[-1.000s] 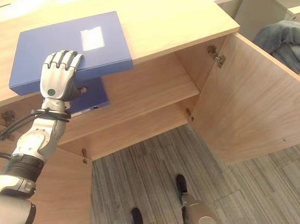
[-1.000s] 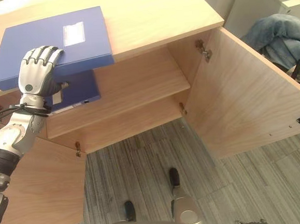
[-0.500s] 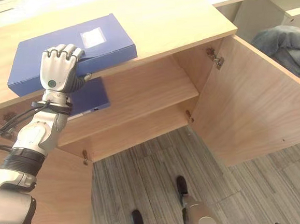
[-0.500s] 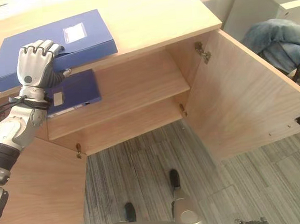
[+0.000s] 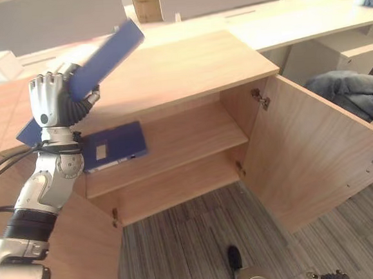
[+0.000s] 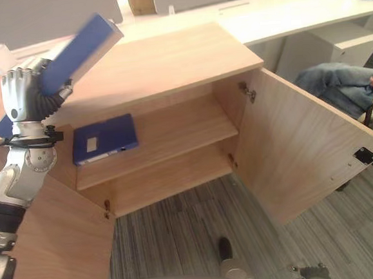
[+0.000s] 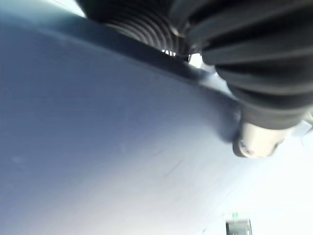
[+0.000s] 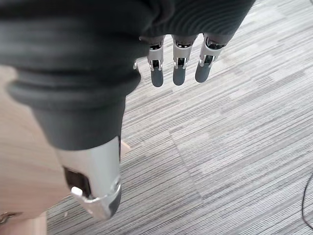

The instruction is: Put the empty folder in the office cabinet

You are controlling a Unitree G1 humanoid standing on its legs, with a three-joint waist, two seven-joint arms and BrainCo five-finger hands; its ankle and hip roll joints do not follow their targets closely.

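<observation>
Left hand [image 5: 49,102] clamps the folder [image 5: 99,57], tilted up above the cabinet [image 5: 187,68] top. Second folder [image 5: 113,146] flat on the upper shelf [image 5: 186,136]. Doors open. Right hand [image 8: 98,73] over floor [image 8: 234,142], fingers relaxed.

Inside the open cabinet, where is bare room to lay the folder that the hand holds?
The left hand grips the tilted blue folder. On the upper shelf, the bare wood between the second folder and the right-hand door is free. The shelf's left end is crowded. The lower shelf looks bare.
</observation>
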